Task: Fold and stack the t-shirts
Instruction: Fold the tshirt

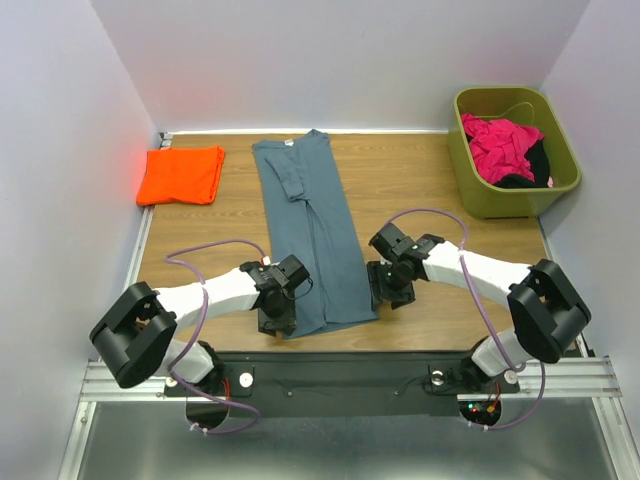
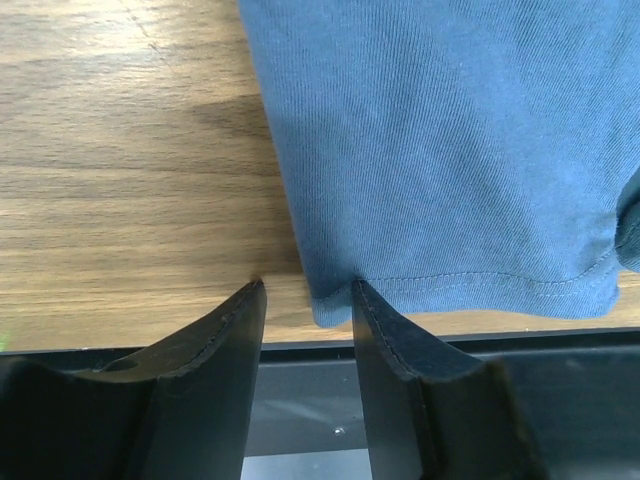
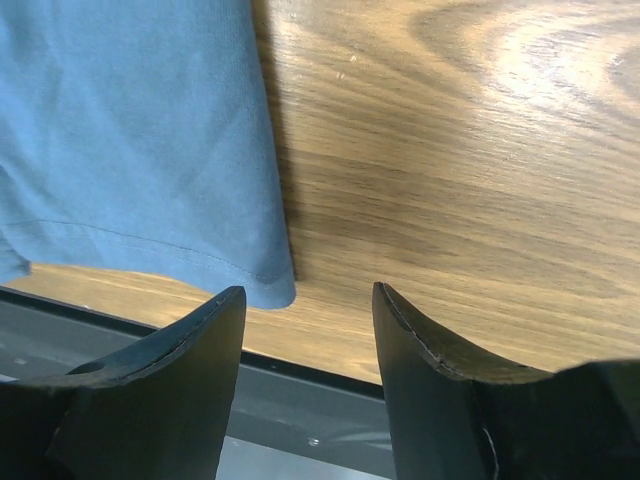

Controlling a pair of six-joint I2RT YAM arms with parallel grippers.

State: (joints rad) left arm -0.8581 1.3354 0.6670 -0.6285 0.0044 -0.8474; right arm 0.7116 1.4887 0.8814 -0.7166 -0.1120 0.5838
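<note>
On the table (image 1: 420, 180), the long t-shirt (image 1: 315, 230) lies down the middle, its hem at the near edge. The folded t-shirt (image 1: 180, 175) sits in the far left corner. The bin (image 1: 470, 185), with clothes (image 1: 505, 145) in it, stands far right. The left gripper (image 2: 306, 292) flanks the hem's left corner and the right gripper (image 3: 308, 295) its right corner.

The blue-grey t-shirt (image 3: 130, 130) fills the upper left of the frame, flat on the wooden tabletop (image 3: 470, 150); its hemmed corner lies lower centre, just beside one black fingertip of the right tool (image 3: 308, 290); the jaws stand apart, gripping nothing.
</note>
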